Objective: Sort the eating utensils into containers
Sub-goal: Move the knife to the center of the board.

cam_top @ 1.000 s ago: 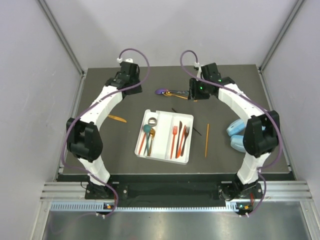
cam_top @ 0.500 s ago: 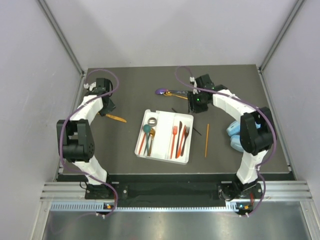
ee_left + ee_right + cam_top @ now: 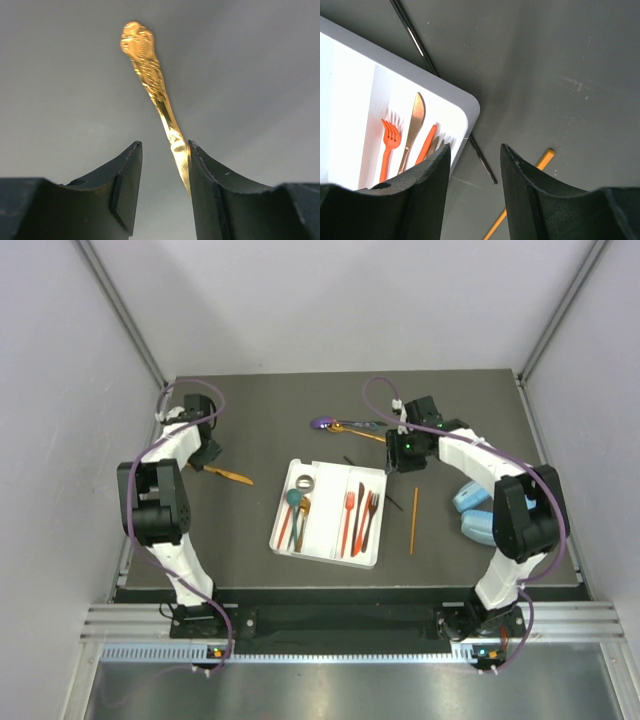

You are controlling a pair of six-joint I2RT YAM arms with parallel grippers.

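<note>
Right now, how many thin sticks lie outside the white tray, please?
2: a thin orange stick right of the white plastic tray; a thin black stick under its far-right corner.

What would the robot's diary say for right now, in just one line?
left gripper: open, above gold utensil | right gripper: open, empty, near tray corner | loose: black stick, orange stick

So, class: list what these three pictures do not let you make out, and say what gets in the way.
- Left wrist view: the gold utensil has its near end hidden behind a finger of the left gripper; contact cannot be judged.
- Right wrist view: the white tray runs off the left edge, and fingers of the right gripper cover the orange fork at its lower end.
- Top view: the right arm partly hides the blue headphones.
</note>
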